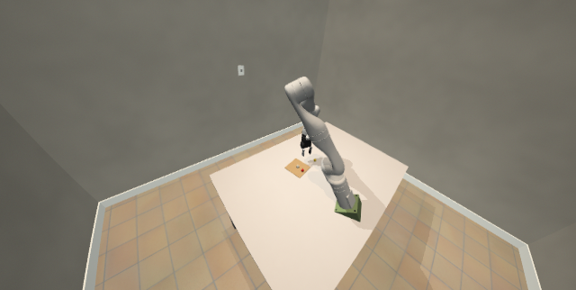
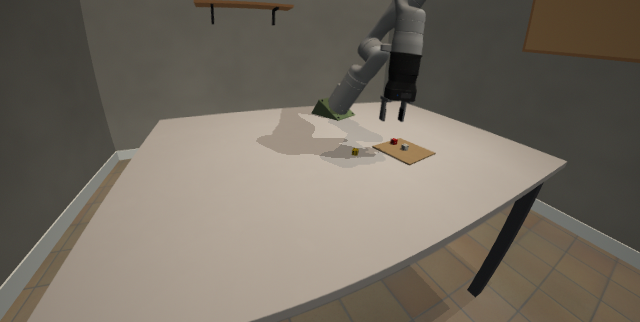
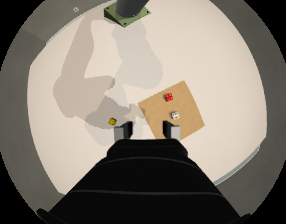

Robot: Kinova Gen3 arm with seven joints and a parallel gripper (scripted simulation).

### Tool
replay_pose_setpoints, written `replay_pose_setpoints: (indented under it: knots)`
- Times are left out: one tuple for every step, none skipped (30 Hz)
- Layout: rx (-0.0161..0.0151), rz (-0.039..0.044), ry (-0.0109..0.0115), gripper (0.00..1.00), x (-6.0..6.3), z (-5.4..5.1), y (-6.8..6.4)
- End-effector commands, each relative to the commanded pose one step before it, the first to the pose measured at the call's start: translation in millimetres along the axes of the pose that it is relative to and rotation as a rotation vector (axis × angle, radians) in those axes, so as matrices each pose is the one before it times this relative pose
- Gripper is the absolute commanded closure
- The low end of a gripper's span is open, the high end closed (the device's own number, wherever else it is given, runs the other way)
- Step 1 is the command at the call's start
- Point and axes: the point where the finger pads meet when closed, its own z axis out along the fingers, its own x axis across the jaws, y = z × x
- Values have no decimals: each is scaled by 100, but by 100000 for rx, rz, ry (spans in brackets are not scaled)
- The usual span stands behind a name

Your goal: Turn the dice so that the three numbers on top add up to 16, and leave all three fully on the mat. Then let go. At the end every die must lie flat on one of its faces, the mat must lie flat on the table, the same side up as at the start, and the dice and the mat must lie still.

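Note:
The tan mat (image 1: 292, 168) (image 2: 410, 159) (image 3: 193, 122) lies flat on the table. A red die (image 1: 302, 170) (image 2: 394, 141) (image 3: 168, 97) and a white die (image 1: 298, 167) (image 2: 405, 147) (image 3: 175, 115) lie apart on the mat. A yellow die (image 1: 315, 160) (image 2: 355, 152) (image 3: 112, 121) lies on the table, off the mat, in the arm's shadow. The top numbers are too small to read surely. My gripper (image 1: 307, 153) (image 2: 392, 118) (image 3: 147, 127) is open and empty, high above the table, between the yellow die and the mat in the wrist view.
The arm's green base (image 1: 348, 212) (image 2: 327, 110) (image 3: 125, 18) stands on the table (image 1: 279, 218) (image 2: 225, 222) (image 3: 219, 75), well away from the dice. The arm's shadow falls across the table around the yellow die and reaches the mat's near corner in the wrist view.

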Motion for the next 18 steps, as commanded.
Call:
replay_pose_setpoints:
  knots:
    - [1412, 7802, 2193, 0, -1532, 565, 145]
    - [3, 4282, -3, 0, -904, 124, 149]
    - [-5, 4211, 4, 0, -888, 142, 170]
    - [-12, 4083, 11, 0, -859, 157, 187]
    - [-18, 3902, 18, 0, -818, 167, 199]
    - [-23, 3671, 23, 0, -766, 174, 205]
    - [-25, 3395, 28, 0, -705, 174, 206]
    - [-27, 3082, 31, 0, -636, 170, 200]
    - [-26, 2737, 32, 0, -562, 160, 188]
    - [-25, 2370, 31, 0, -484, 146, 171]
    - [-22, 1991, 29, 0, -404, 128, 149]
    - [-19, 1609, 25, 0, -325, 107, 124]
    - [-15, 1237, 21, 0, -249, 84, 98]
    - [-11, 888, 15, 0, -178, 61, 72]
    - [-7, 575, 10, 0, -115, 40, 47]
    - [0, 0, 0, 0, 0, 0, 0]
    - [0, 0, 0, 0, 0, 0, 0]
    - [-4, 314, 6, 0, -63, 22, 26]
